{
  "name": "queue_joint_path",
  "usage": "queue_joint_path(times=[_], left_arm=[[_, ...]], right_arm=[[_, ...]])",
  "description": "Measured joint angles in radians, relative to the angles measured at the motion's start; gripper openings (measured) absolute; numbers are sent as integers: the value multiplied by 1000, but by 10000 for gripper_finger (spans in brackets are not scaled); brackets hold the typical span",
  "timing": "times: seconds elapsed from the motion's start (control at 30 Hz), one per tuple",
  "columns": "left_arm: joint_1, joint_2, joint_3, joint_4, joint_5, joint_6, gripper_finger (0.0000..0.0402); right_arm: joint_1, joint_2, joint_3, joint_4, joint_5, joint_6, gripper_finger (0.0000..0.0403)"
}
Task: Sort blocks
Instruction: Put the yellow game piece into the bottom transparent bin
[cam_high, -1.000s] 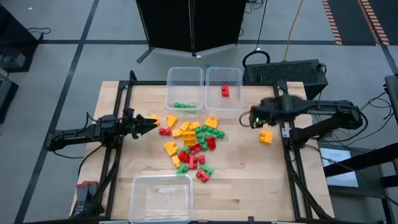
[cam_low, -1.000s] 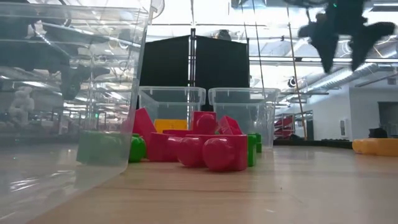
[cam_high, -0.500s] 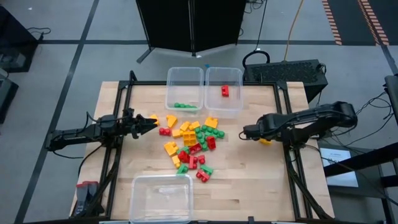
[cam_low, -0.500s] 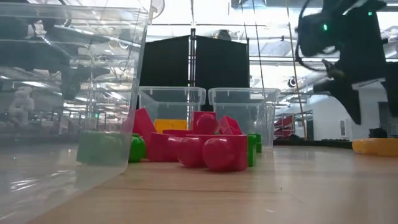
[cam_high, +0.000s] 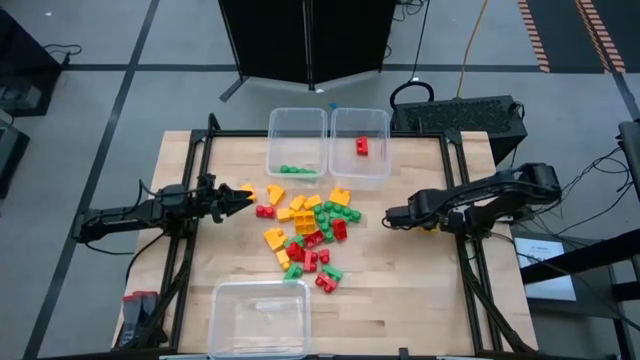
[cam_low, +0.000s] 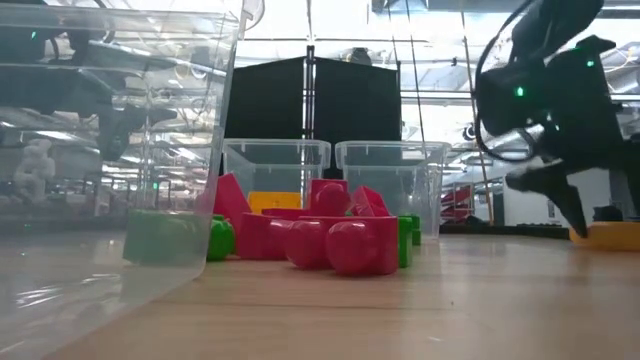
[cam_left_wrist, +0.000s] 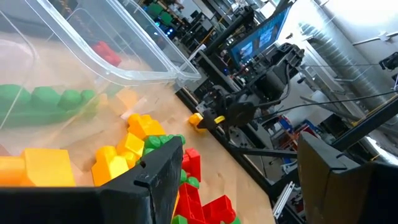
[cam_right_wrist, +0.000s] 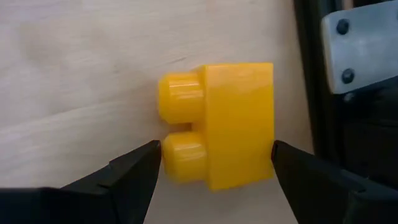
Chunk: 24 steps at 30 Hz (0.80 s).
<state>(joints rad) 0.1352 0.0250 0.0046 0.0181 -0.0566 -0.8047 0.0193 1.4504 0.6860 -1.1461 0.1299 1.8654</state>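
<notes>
Right gripper (cam_right_wrist: 211, 163) spread wide, low over the table's 3 o'clock edge, fingers (cam_right_wrist: 134, 171) flanking a lone yellow block (cam_right_wrist: 217, 124) on its side, studs toward one finger. Not yet clamped; whether the tips touch the block cannot be told. Same block just visible under the arm from above (cam_high: 430, 226) and at the far right along the tabletop (cam_low: 605, 236).

Left gripper (cam_high: 247, 199) parted too, holding nothing, hanging at the 9 o'clock side with tips aimed at the pile (cam_high: 310, 232), just beside its nearest yellow pieces.

Pile of red, green and yellow blocks heaped at table centre, trailing toward 6 o'clock.

Three clear tubs. Two side by side, touching, at 12 o'clock: left tub (cam_high: 297, 128) with a short row of green blocks (cam_high: 297, 170) against its near wall; right tub (cam_high: 360, 125) with one red block (cam_high: 361, 146). Third tub (cam_high: 258, 318) alone at 6 o'clock, nothing seen inside from above.
</notes>
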Motion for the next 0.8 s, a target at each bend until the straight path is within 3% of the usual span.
queue_joint_path(times=[0.5,0.8], left_arm=[[0,1,0,0,0,7,210],[0,1,0,0,0,9,210]], right_arm=[[-62,100,-22,63,27,-95,300],[-76,101,1,64,4,-186,223]])
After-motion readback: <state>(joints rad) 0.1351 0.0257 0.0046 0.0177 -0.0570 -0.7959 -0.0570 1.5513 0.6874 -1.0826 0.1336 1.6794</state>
